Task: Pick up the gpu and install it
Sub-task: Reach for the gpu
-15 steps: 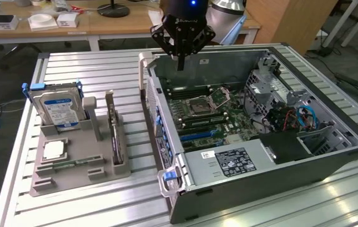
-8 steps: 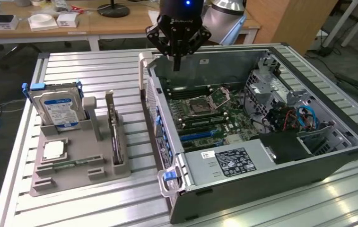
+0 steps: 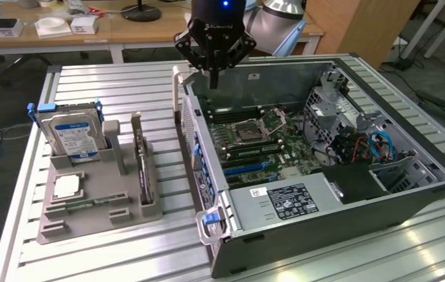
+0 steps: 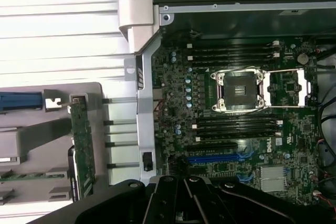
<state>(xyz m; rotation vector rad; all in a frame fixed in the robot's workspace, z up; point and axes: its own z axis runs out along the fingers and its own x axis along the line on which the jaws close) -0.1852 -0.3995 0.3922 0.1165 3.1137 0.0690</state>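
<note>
Your gripper (image 3: 213, 82) hangs in the air with its two fingers pressed tight together. It is holding nothing.

Just below the gripper is the open computer case (image 3: 340, 226). The fingers point down by the case wall, on the exterior view's left side of the case. Under the gripper, inside the case, lies the green motherboard (image 4: 173, 87). In the wrist view you can see a long blue slot (image 4: 215, 157) on the board, very near the gripper. A bit farther along the board is the square silver socket (image 4: 239, 90), with rows of long black slots (image 4: 233, 53) on both sides of it.

Now look over the case wall, away from the gripper and lower down. There the gpu (image 3: 140, 158) stands on its long edge in a gray holder (image 3: 97, 220). The gpu is outside the case and apart from the gripper. Nothing is touching it but the holder.

Farther from the gripper than the gpu, a hard drive (image 3: 69, 138) with a blue label stands up in the same holder. A small square chip (image 3: 65, 187) and a thin green stick (image 3: 89, 204) lie flat in it too.

At the end of the case far from the gripper sits a silver power box (image 3: 281, 200).

The holder and the case both rest on a silver table (image 3: 112, 88) made of long strips.
</note>
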